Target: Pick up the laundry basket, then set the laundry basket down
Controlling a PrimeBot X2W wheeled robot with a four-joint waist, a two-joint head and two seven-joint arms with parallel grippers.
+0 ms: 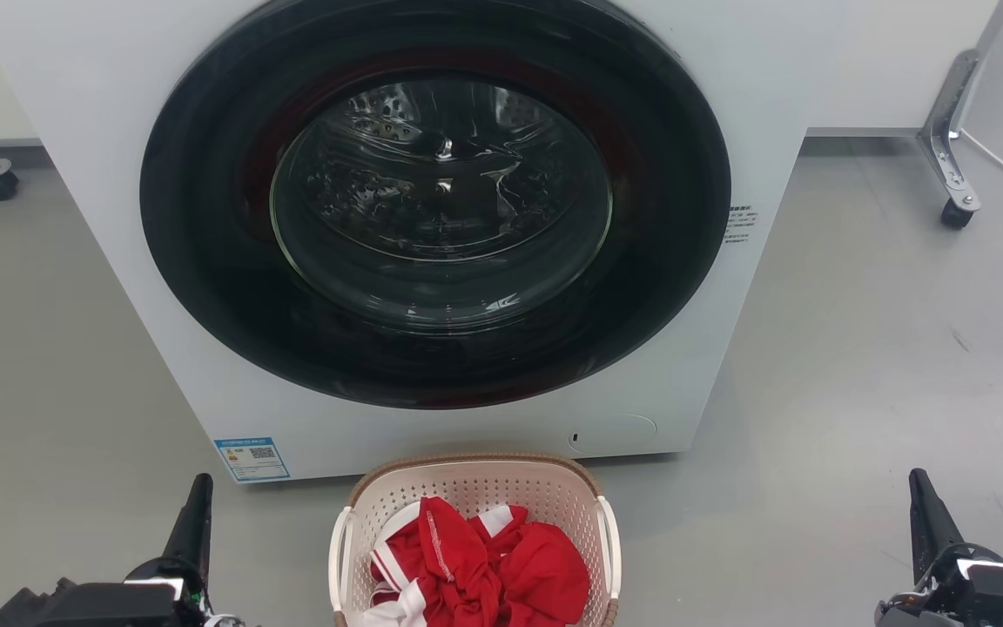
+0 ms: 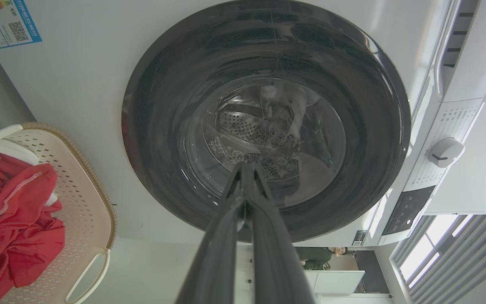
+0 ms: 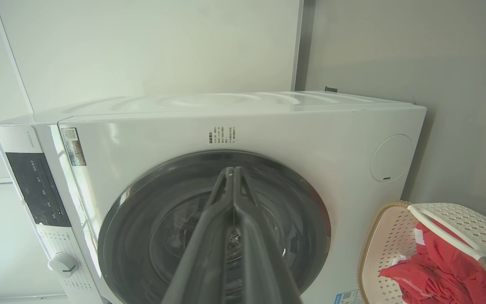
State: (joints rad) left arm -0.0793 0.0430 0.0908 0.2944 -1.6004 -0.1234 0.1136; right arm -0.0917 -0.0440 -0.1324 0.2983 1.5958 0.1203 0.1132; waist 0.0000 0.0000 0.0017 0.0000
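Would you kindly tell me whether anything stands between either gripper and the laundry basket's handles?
Nothing visible does. Bare floor separates the left gripper and the right gripper from the laundry basket and its white side handles. The washing machine stands behind the basket, not between.

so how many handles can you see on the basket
2 on the laundry basket: the left handle along its left side, the right handle along its right; its near end is cut off.
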